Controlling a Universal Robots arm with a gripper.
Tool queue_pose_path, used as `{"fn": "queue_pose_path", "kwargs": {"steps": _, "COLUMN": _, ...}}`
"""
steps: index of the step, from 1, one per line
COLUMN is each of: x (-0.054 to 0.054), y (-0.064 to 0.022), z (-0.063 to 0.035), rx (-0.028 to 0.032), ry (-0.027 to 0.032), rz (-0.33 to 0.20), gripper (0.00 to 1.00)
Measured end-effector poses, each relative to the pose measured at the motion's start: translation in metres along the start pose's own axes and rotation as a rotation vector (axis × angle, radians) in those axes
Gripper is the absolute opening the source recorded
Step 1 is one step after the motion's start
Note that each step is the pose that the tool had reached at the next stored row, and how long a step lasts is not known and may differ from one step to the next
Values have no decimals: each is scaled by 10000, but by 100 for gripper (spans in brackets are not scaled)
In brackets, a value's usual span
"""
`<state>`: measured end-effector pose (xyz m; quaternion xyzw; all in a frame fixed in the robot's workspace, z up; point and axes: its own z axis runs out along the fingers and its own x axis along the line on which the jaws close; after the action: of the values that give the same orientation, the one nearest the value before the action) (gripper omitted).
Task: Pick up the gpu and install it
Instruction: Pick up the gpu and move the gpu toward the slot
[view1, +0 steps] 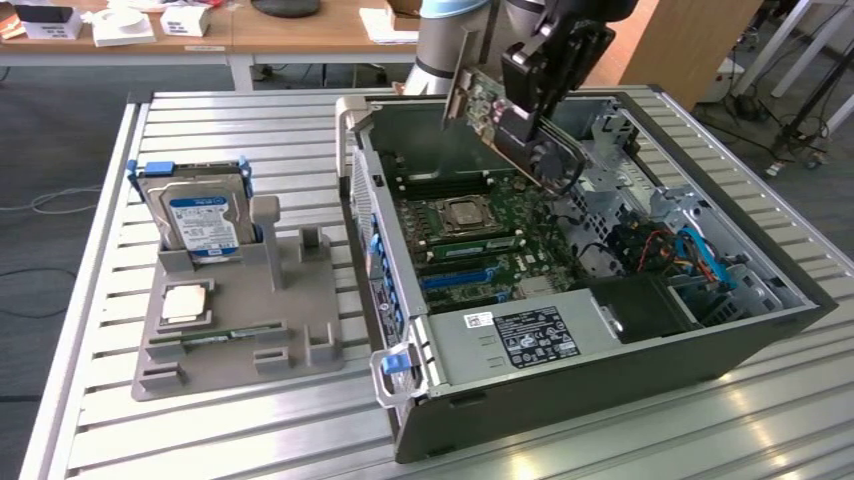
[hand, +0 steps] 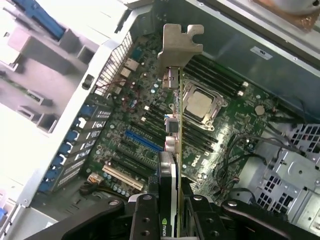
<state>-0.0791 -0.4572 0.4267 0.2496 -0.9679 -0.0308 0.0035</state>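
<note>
Gripping the gpu (view1: 478, 100), your gripper (view1: 537, 120) has its jaws partly closed on the card's edge and holds it tilted above the open computer case (view1: 601, 370). Inside the case you see the motherboard (view1: 487, 240) and a power supply (view1: 527, 335). The grey tray (view1: 234, 300) beside it holds a hard drive (view1: 203, 220).

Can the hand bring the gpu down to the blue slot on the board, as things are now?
Probably yes. The hand holds the gpu above the open case, and nothing lies over the blue slot.
</note>
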Motion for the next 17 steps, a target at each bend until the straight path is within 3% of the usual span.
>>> {"fn": "queue_pose_path", "kwargs": {"steps": 17, "x": 0, "y": 0, "z": 3, "rx": -27, "ry": 189, "rz": -3087, "gripper": 27}}
